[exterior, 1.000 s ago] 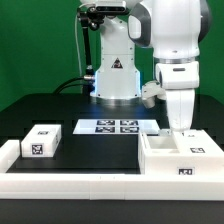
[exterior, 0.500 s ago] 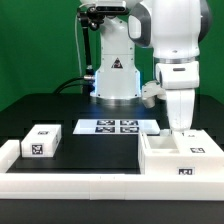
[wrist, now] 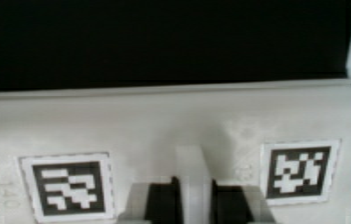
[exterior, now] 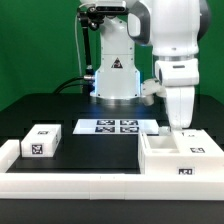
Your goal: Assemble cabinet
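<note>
The cabinet (exterior: 180, 160) is a large white boxy unit with square compartments and tags, at the front on the exterior view's right. My gripper (exterior: 178, 128) points straight down at a separate white panel at the cabinet's rear. In the wrist view the two dark fingers (wrist: 154, 203) stand close together with a thin white panel (wrist: 190, 120) between them, flanked by two tags. The gripper (wrist: 193, 205) looks shut on that panel. A small white block (exterior: 41, 141) with tags lies on the table at the exterior view's left, far from the gripper.
The marker board (exterior: 115, 126) lies flat on the black table behind the middle. A low white border (exterior: 70, 186) runs along the front and the left edge. The robot's base (exterior: 115, 75) stands at the back.
The arm has stayed in place. The cabinet and the block have not visibly moved.
</note>
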`<act>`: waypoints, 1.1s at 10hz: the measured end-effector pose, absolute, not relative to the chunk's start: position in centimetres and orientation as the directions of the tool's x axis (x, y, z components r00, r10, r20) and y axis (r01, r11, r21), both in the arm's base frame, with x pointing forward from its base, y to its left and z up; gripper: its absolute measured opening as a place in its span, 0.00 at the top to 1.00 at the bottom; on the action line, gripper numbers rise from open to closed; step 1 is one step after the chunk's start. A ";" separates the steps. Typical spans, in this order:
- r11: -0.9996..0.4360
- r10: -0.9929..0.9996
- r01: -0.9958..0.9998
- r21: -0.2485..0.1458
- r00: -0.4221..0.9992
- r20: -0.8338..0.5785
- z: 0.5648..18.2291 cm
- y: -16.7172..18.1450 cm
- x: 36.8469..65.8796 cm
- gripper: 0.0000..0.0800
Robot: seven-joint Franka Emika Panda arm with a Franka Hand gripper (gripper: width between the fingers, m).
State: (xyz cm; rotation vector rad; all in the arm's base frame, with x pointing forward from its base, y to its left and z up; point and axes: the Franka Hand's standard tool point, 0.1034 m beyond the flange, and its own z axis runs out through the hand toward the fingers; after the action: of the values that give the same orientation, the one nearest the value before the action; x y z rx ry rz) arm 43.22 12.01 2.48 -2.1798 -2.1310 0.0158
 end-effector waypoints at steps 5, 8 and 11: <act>0.055 0.998 0.996 -0.077 -0.052 0.040 4.5 9.5 42.8 0.92; 0.056 0.998 0.993 -0.106 -0.054 0.021 5.4 9.6 43.7 0.92; 0.055 0.998 0.994 -0.093 -0.056 -0.004 7.1 8.8 44.2 0.92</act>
State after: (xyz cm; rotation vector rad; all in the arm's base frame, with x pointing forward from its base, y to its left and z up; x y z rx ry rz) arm 44.22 8.84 7.15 -2.1154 -2.2365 0.1079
